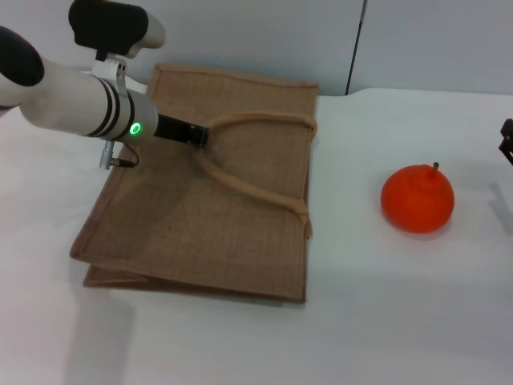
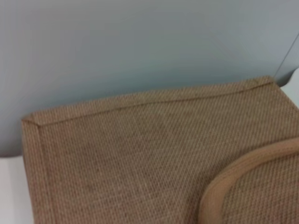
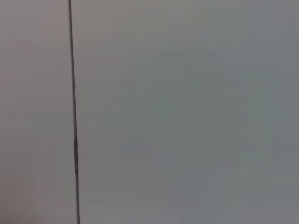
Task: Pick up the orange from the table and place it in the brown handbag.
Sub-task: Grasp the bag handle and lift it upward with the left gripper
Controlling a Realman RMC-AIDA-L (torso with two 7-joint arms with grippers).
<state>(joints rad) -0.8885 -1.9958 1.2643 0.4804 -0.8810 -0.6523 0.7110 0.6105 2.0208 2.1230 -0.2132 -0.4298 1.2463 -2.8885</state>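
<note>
Orange (image 1: 418,199) on the white table (image 1: 385,321), right of the flat brown handbag (image 1: 200,233); left gripper (image 1: 200,135) at its handle (image 1: 256,188), fingers unclear; right gripper (image 1: 506,140) near the orange, fingers hidden

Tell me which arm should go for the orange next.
Right, probably. The orange sits on the table near the right gripper at the right edge. The left gripper is over the brown handbag, at its handle, well away from the fruit.
</note>
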